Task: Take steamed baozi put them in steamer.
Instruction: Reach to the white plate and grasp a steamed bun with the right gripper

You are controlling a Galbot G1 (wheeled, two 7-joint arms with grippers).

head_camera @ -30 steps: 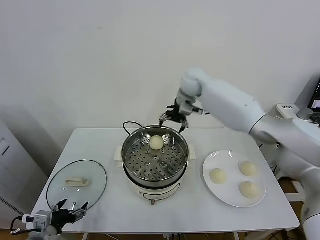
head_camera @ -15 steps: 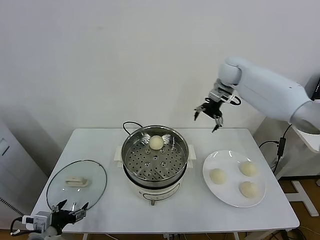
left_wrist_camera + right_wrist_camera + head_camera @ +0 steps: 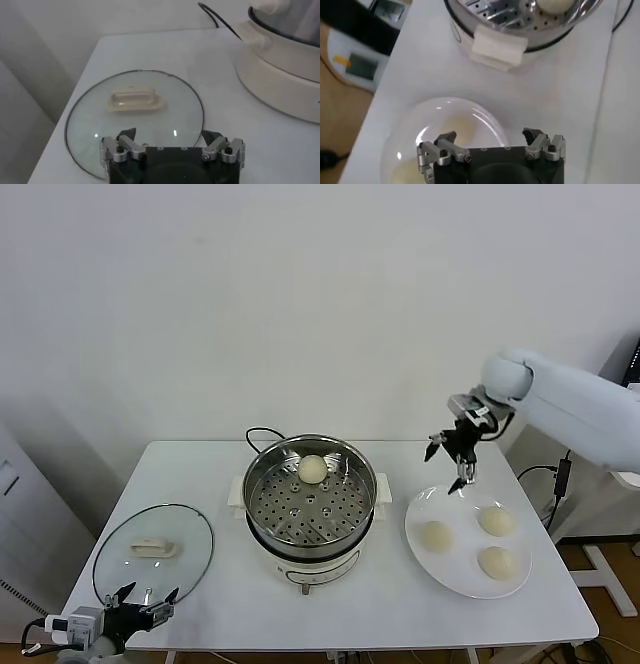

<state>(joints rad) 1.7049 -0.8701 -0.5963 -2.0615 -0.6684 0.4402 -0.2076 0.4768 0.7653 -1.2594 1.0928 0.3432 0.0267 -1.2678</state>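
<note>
Scene: a white counter (image 3: 200,484) seen from the robot's head, with a steel steamer (image 3: 311,502) at the centre, a white plate (image 3: 465,576) on the robot's right and a glass lid (image 3: 153,552) lying flat on its left.
Baozi in steamer: one bun (image 3: 313,469) sits on the perforated tray, toward the far side of the pot.
Baozi on plate: three buns wait there, one (image 3: 436,535) nearest the steamer, one (image 3: 496,520) farther back, one (image 3: 499,562) nearer the front.
Right tool: the right tool (image 3: 457,455) hangs in the air above the far rim of the plate, fingers spread wide, holding nothing.
Left tool: the left tool (image 3: 140,601) is parked low at the counter's near left corner, just by the lid, fingers also spread and empty.
Step in hand: judging by the layout, one bun is delivered and the right arm is heading for the second pick.
Next move: it probably calls for lowering the open fingers around the bun nearest the steamer, centred so neither finger dents the soft dough, then closing gently.
Change from earlier: a second ago the right tool was above the steamer's far rim; half a second ago it was high between steamer and plate; now it is lower and over the plate. The buns, lid and left tool have not moved.
</note>
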